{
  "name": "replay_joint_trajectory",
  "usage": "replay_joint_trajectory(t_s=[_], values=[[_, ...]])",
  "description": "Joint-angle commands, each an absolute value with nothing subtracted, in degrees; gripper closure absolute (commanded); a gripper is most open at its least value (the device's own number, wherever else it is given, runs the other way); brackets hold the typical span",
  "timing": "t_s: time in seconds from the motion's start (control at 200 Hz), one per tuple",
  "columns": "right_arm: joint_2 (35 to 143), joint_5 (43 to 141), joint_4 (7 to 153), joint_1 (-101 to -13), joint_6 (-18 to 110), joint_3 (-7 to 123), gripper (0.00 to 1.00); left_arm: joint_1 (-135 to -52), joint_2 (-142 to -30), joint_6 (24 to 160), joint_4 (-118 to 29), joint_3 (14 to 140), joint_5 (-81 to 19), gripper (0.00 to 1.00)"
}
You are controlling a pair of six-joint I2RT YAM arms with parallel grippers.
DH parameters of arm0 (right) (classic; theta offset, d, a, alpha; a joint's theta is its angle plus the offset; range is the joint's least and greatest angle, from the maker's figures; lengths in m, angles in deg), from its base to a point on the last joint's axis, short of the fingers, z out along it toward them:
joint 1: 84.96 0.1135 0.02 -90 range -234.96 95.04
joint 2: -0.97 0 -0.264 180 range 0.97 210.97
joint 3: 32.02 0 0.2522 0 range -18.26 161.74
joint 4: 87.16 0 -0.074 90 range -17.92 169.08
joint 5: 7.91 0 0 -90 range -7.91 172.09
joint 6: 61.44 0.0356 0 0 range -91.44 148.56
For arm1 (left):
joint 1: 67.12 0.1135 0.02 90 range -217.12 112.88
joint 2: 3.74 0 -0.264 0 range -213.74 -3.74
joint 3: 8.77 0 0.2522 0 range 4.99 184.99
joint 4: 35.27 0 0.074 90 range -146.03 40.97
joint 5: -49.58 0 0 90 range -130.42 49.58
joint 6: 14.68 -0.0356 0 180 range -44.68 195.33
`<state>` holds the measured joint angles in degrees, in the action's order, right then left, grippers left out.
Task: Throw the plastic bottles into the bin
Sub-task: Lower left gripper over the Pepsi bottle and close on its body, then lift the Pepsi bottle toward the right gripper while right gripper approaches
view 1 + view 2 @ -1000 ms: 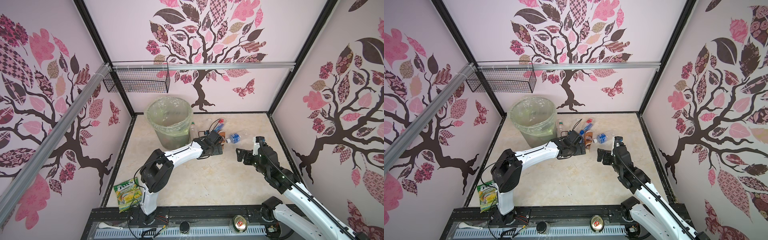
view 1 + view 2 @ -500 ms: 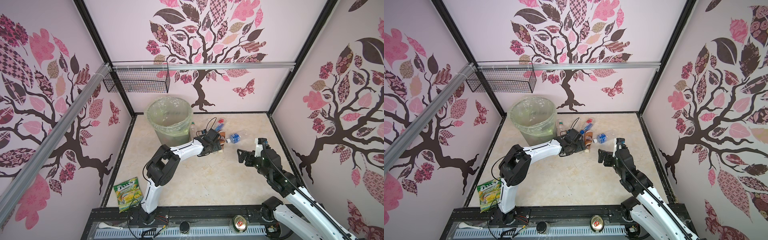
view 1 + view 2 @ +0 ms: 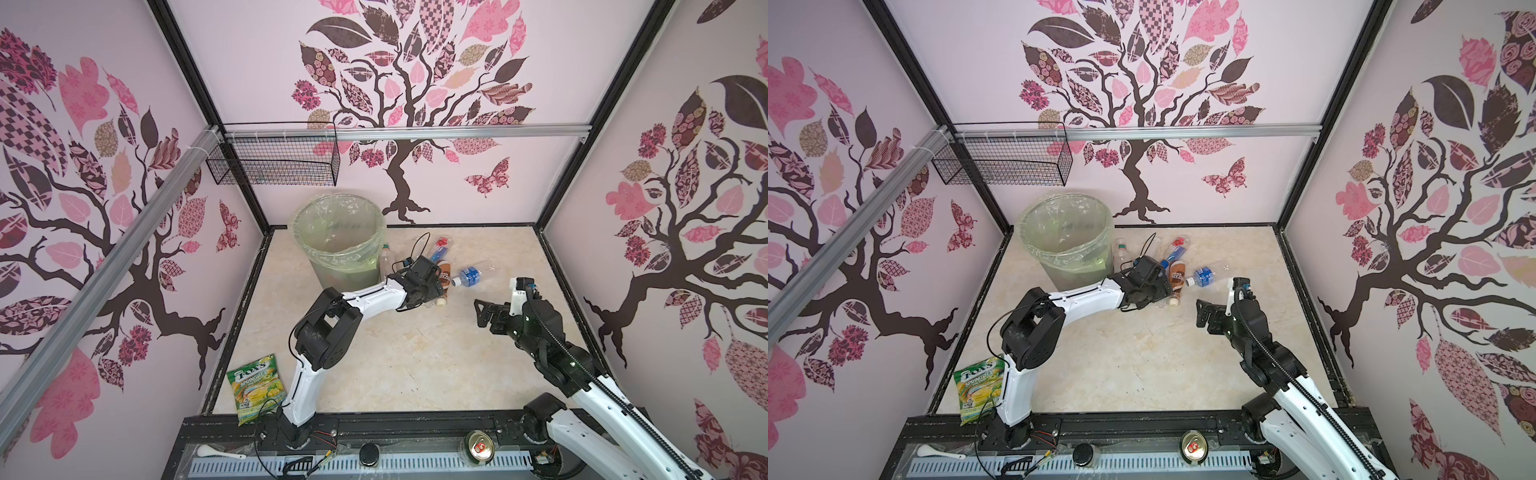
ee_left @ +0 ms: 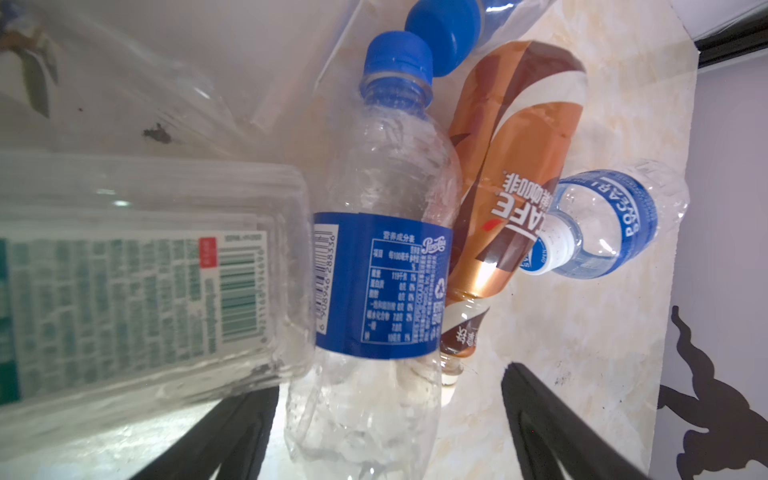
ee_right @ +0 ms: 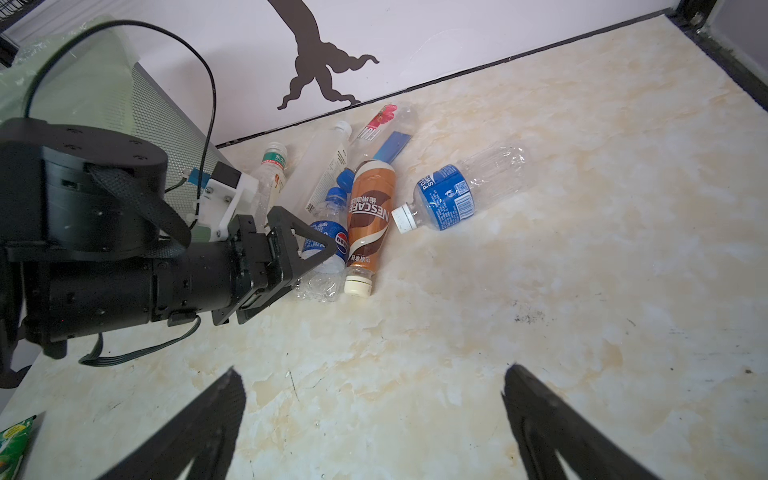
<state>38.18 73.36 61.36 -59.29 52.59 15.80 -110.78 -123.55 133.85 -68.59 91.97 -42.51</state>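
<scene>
Left fingers [image 4: 232, 436]: apart, one on each side of the Pepsi bottle's lower body. Bare worktop [image 5: 540, 270] shows between the bottle and one finger, so nothing is clamped.
Left arm [image 3: 374, 295]: stretched low in front of the bin, reaching into the cluster of bottles.
Pepsi bottle [image 4: 378, 282]: clear, with a blue cap and blue label. It lies on the worktop between the left fingers, its side against the brown coffee bottle.
Brown coffee bottle [image 4: 515, 166]: lies alongside the Pepsi bottle, cream cap toward the front of the worktop.
Blue-labelled water bottle [image 5: 446, 201]: lies on its side just beside the brown coffee bottle, white cap pointing at it. Whether they touch cannot be told.
Square clear bottle [image 4: 124, 291]: has a white and green printed label and lies close against the Pepsi bottle's other side.
Green-labelled bottle [image 3: 385, 257]: lies on its side, just beside the bin's wall.
Red-labelled bottle [image 3: 440, 243]: lies at the far end of the cluster, nearest the back wall.
Bin [image 3: 345, 270]: round and grey, with a pale green bag folded over its rim. It stands at the back left of the worktop, just beside the cluster; its contents cannot be made out.
Right fingers [image 5: 208, 424]: wide apart, holding nothing, above bare worktop to the right of the cluster and pointing toward it.
Wire basket [image 3: 274, 162]: hangs on the back wall above the bin.
Snack packet [image 3: 255, 386]: lies at the front left corner.
</scene>
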Motion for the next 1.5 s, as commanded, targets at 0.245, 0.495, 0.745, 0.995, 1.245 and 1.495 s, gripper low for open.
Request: replay_joint_trajectory(t_s=[0.245, 0.495, 0.745, 0.995, 1.245, 1.495], values=[[37.31, 73.48, 62.02, -59.65, 52.73, 16.05, 0.00, -111.06, -126.24, 133.70, -66.76, 90.68, -41.40, 0.20], [37.35, 73.55, 62.29, -59.70, 52.73, 15.93, 0.01, -111.15, -125.28, 133.07, -66.35, 89.25, -41.78, 0.38], [37.45, 73.66, 62.64, -59.65, 52.91, 15.72, 0.00, -111.03, -124.30, 132.10, -66.19, 87.28, -40.85, 0.51], [38.17, 74.81, 62.24, -59.65, 53.47, 16.34, 0.00, -111.07, -121.66, 128.56, -64.76, 84.03, -38.23, 0.54], [44.83, 79.62, 60.66, -59.80, 56.17, 20.60, 0.01, -111.50, -116.90, 121.54, -62.49, 78.88, -36.73, 0.54], [51.38, 91.14, 61.69, -67.70, 61.29, 23.84, 0.00, -112.51, -111.14, 115.03, -58.64, 73.41, -35.46, 0.54]])
